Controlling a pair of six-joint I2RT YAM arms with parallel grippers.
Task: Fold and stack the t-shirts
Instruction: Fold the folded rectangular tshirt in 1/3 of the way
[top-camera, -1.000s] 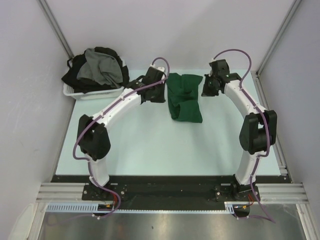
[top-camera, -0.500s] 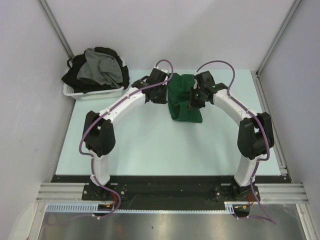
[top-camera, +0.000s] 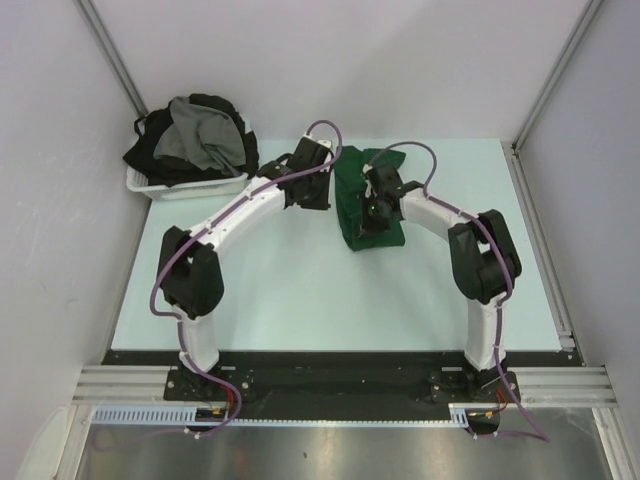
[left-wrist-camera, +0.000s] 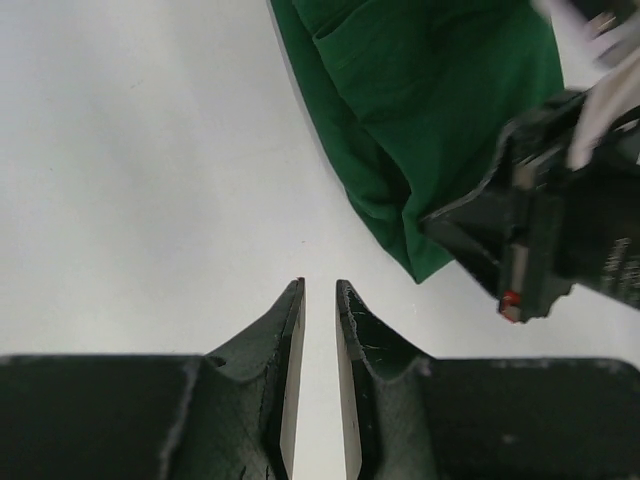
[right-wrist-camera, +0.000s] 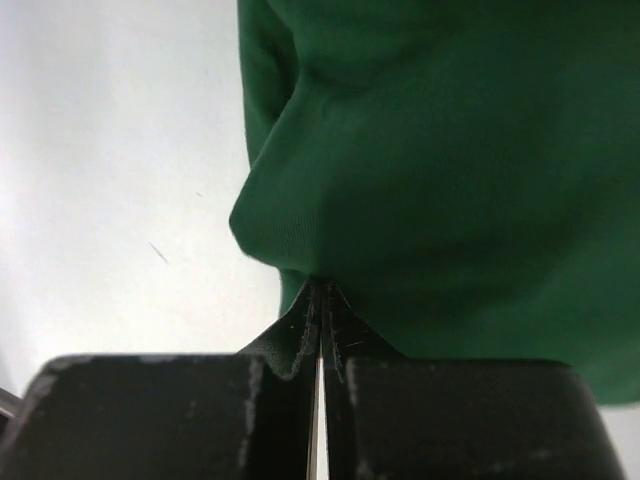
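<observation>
We list one dark green t-shirt (top-camera: 350, 200), lying part-folded at the far middle of the table (top-camera: 280, 290). Right gripper (right-wrist-camera: 321, 285): closed tight, with nothing pinched, its tips at that shirt. Left gripper (left-wrist-camera: 320, 290): jaws a narrow slit apart, nothing between them, over bare table just beside the shirt's left edge. Grey t-shirt (top-camera: 205, 135) and black t-shirts (top-camera: 150, 152): heaped in the white basket (top-camera: 190, 188), far left.

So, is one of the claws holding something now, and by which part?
The right claw is closed at the dark green cotton t-shirt, holding nothing. The left claw holds nothing.
</observation>
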